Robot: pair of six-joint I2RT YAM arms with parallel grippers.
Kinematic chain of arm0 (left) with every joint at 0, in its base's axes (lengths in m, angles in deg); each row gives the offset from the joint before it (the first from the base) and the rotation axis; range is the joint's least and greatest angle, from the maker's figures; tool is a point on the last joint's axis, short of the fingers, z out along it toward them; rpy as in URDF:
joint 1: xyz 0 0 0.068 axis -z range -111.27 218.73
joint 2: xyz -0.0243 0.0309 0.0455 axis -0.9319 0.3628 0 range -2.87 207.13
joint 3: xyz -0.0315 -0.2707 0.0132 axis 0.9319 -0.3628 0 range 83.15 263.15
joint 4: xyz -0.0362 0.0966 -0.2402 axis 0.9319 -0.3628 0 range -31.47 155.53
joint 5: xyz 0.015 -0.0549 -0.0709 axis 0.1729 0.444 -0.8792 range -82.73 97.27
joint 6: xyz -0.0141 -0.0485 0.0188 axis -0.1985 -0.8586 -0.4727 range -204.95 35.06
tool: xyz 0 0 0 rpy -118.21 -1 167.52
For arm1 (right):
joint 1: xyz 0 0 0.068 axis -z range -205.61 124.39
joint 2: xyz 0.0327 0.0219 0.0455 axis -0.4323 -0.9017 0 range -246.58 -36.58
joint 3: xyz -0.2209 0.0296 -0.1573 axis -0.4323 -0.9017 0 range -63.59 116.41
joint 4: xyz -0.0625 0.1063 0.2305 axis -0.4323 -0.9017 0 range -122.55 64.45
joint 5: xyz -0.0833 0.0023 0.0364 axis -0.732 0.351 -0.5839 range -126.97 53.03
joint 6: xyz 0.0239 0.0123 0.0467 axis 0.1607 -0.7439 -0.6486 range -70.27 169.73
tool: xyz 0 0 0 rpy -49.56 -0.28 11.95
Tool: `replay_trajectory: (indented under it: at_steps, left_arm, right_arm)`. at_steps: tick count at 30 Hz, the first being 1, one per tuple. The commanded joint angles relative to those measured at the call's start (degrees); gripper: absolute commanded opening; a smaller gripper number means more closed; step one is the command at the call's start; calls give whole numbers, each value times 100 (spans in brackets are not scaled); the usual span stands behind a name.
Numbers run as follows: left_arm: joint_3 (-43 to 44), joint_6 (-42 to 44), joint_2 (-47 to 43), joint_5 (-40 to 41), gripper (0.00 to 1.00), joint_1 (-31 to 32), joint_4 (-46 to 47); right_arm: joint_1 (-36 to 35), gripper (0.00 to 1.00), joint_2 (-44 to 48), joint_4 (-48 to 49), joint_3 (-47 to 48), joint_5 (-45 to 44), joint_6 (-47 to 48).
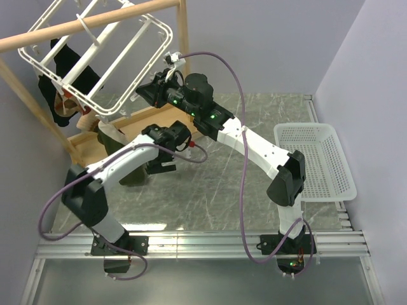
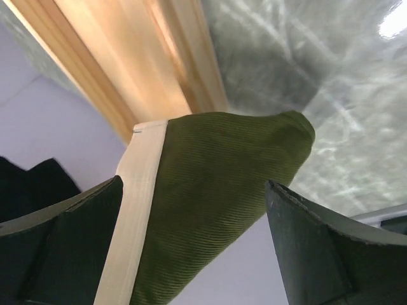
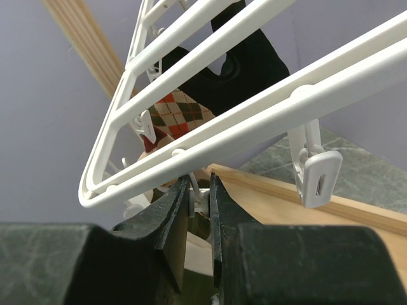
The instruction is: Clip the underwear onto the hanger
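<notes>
The olive-green underwear (image 2: pixel 210 184) with a cream waistband passes between my left gripper's (image 2: pixel 194 184) fingers, which stand wide apart; a gap shows beside the right finger (image 2: pixel 318 254). In the top view the underwear (image 1: pixel 117 147) hangs below the lower corner of the white hanger (image 1: pixel 169 38), with the left gripper (image 1: pixel 159 162) beside it. My right gripper (image 1: pixel 147 94) is under the hanger's near bar (image 3: pixel 254 124). In its wrist view it (image 3: pixel 199 183) is shut on a small white clip (image 3: pixel 202 198), with cream and olive cloth just below.
The hanger hangs from a wooden rail (image 1: pixel 95 22) on a stand with a wooden base (image 1: pixel 137 124). A black garment and a tan-red argyle sock are clipped at the left. A free clip (image 3: pixel 318 178) dangles to the right. A white mesh basket (image 1: pixel 318 162) sits at the right.
</notes>
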Motion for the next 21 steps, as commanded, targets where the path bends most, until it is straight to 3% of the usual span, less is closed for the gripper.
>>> replay_trajectory:
  at_steps: [1, 6, 9, 15, 21]
  left_arm:
    - [314, 4, 440, 715, 99, -188, -230]
    - [1695, -542, 1636, 503, 99, -1032, -1350]
    - [1687, -331, 1734, 820, 99, -1393, -1297]
    - [1925, 65, 1751, 749, 99, -1481, -1341]
    - [1161, 83, 1628, 795, 97, -1718, -1349]
  right_arm:
    - [45, 0, 311, 227, 69, -193, 77]
    - [45, 0, 381, 306, -46, -193, 121]
    - [45, 0, 372, 324, -37, -158, 120]
    - [54, 0, 408, 350, -54, -158, 138]
    - [54, 0, 416, 359, -28, -184, 156]
